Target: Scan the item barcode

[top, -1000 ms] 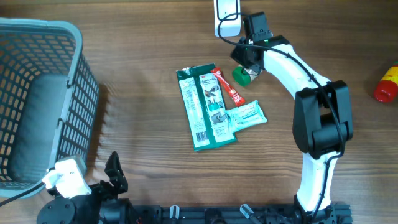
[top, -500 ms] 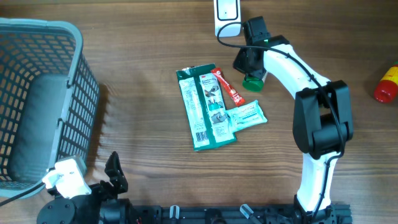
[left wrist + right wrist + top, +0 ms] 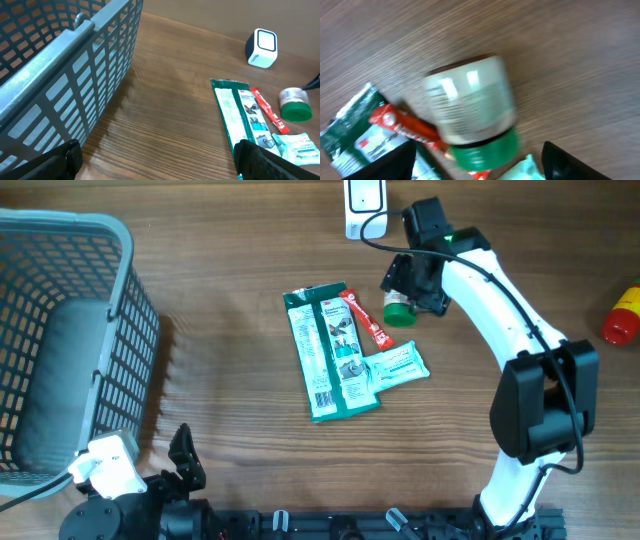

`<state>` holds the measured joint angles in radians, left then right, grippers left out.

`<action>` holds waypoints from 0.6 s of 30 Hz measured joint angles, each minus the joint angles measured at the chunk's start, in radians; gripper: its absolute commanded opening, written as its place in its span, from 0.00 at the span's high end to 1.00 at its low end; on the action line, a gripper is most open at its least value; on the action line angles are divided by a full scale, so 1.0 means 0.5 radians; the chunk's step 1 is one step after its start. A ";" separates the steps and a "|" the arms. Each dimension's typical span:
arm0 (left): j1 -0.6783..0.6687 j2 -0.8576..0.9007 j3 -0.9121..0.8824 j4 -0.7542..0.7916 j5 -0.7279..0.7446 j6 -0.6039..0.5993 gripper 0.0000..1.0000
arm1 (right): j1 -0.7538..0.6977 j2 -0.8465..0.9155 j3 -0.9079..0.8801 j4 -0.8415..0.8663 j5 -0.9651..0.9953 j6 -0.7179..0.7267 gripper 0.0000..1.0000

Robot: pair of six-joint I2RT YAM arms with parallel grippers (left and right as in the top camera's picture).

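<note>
Wood-grain tabletop is seen in all views; a grey slatted basket is set at its left edge, w/ a darker grey shape visible inside from overhead. At top centre a white scanner is stood. Three flat items are laid mid-table: a long green pkg; a red sachet along its upper right edge; a pale teal packet touching its lower right side. A red object is partly cut off by the right edge, well apart from the rest.

The bottle (clear body, green cap) appears to be laid on its side on the wood, just right of the red sachet and below-right of the scanner; in the right wrist view, which is blurred, the cap end is turned toward the camera and lies near the sachet and packet. The right gripper is held just over the bottle; its fingers are spread wide, seen at both lower corners of the wrist view, and nothing is clamped — neither finger is seen touching the bottle.

The left gripper is held at bottom left near the basket; fingers wide apart, only bare table between them; the basket wall is seen close on the left in its wrist view.
</note>
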<state>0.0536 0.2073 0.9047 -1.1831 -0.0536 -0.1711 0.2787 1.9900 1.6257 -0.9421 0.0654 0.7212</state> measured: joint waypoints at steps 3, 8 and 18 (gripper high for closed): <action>0.000 0.000 0.000 0.000 0.000 0.000 0.00 | -0.001 0.000 0.000 0.029 0.048 -0.011 0.12; 0.000 0.000 0.000 0.000 0.000 0.000 0.00 | -0.001 0.001 -0.055 0.138 0.002 -0.173 0.03; 0.000 0.000 0.000 0.000 0.000 0.000 0.00 | -0.101 0.005 -0.421 0.344 -0.165 -0.475 0.00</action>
<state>0.0536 0.2073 0.9047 -1.1831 -0.0536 -0.1711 0.2279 1.9926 1.4151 -0.7700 -0.0170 0.4835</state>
